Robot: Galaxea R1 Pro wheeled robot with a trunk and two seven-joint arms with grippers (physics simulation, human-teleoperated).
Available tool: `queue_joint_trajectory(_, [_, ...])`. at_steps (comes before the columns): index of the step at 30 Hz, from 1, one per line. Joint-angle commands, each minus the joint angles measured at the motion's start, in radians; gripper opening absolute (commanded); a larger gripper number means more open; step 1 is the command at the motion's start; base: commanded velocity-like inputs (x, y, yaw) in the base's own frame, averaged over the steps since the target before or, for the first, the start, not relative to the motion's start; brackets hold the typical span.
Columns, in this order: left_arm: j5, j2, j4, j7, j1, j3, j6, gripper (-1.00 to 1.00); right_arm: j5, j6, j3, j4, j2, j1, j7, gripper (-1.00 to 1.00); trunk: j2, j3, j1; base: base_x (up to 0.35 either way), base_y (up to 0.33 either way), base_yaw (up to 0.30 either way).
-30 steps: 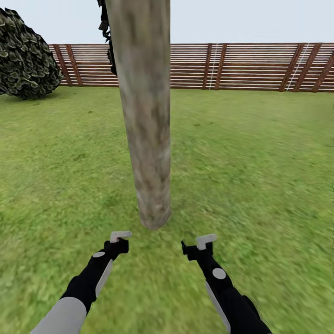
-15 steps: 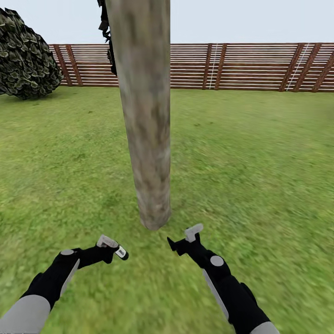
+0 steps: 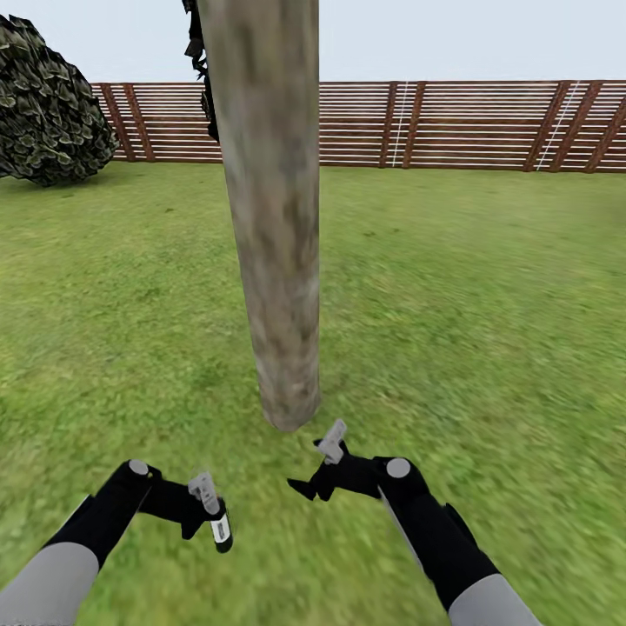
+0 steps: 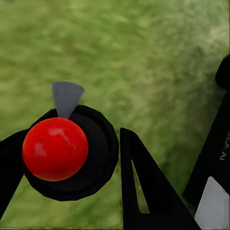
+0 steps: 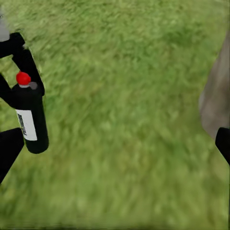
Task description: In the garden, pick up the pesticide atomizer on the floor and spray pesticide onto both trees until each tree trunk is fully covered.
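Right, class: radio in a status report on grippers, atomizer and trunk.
Left gripper shut on atomizer. Right gripper open, empty. Tree trunk dead ahead. Nothing in between but grass.

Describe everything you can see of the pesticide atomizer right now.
The pesticide atomizer is a slim, dark, glossy bottle with a round red top, a small grey nozzle beside it, and a pale label on its side. The left gripper holds it off the grass, its black fingers on either side of the body. In the head view it hangs low at the left, base tilted down toward the lawn, clear of the tree trunk, touching nothing else.
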Motion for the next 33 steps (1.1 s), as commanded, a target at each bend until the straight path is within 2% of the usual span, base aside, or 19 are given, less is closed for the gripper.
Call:
queue_joint_trajectory(1, [-0.010, 0.000, 0.000, -0.017, -0.002, 0.000, -0.001, -1.00, 0.008, 0.001, 0.000, 0.000, 0.000, -0.004, 0.007, 1.00, 0.000, 0.000, 0.000, 0.000, 0.000, 0.000])
queue_joint_trajectory(4, [-0.045, 0.004, 0.001, -0.088, -0.022, 0.000, -0.005, -1.00, 0.041, 0.002, 0.000, 0.000, 0.000, -0.022, 0.028, 1.00, 0.000, 0.000, 0.000, 0.000, 0.000, 0.000])
queue_joint_trajectory(8, [-0.057, 0.006, 0.003, -0.143, -0.057, -0.002, -0.010, -1.00, 0.080, 0.003, 0.000, -0.004, 0.000, -0.034, 0.052, 1.00, 0.000, 0.000, 0.000, 0.000, 0.000, 0.000])
queue_joint_trajectory(9, [-0.068, 0.006, 0.002, -0.161, -0.062, -0.003, -0.013, -1.00, 0.094, 0.003, 0.000, -0.004, 0.000, -0.038, 0.072, 1.00, 0.000, 0.000, 0.000, 0.000, 0.000, 0.000])
queue_joint_trajectory(10, [-0.097, 0.002, 0.002, -0.180, -0.066, -0.002, -0.040, -1.00, 0.114, 0.003, 0.000, -0.004, 0.001, -0.043, 0.101, 1.00, 0.000, 0.000, 0.000, 0.000, 0.000, 0.000])
queue_joint_trajectory(14, [-0.119, -0.003, 0.003, -0.189, -0.073, 0.000, -0.090, -1.00, 0.127, 0.002, 0.000, -0.005, 0.002, -0.046, 0.116, 1.00, 0.000, 0.000, 0.000, 0.000, 0.000, 0.000])
queue_joint_trajectory(20, [-0.119, -0.008, 0.003, -0.192, -0.073, 0.000, -0.100, -1.00, 0.131, 0.001, 0.004, -0.002, 0.002, -0.046, 0.119, 1.00, 0.000, 0.000, 0.000, 0.000, 0.000, 0.000])
queue_joint_trajectory(25, [-0.118, -0.009, 0.003, -0.193, -0.073, 0.000, -0.104, -1.00, 0.132, 0.001, 0.044, -0.004, 0.001, -0.046, 0.118, 1.00, 0.000, 0.000, 0.000, 0.000, 0.000, 0.000])
queue_joint_trajectory(28, [-0.118, -0.011, 0.003, -0.193, -0.073, 0.000, -0.105, -1.00, 0.132, 0.001, 0.050, -0.004, 0.000, -0.046, 0.118, 1.00, 0.000, 0.000, 0.000, 0.000, 0.000, 0.000])
queue_joint_trajectory(29, [-0.118, -0.016, 0.003, -0.193, -0.073, 0.000, -0.105, -1.00, 0.133, 0.001, 0.052, -0.003, 0.000, -0.046, 0.118, -1.00, 0.000, 0.000, 0.000, 0.000, 0.000, 0.000])
queue_joint_trajectory(33, [-0.118, -0.021, 0.003, -0.193, -0.073, 0.000, -0.105, -1.00, 0.134, 0.001, 0.052, -0.003, 0.000, -0.046, 0.118, -1.00, 0.000, 0.000, 0.000, 0.000, 0.000, 0.000])
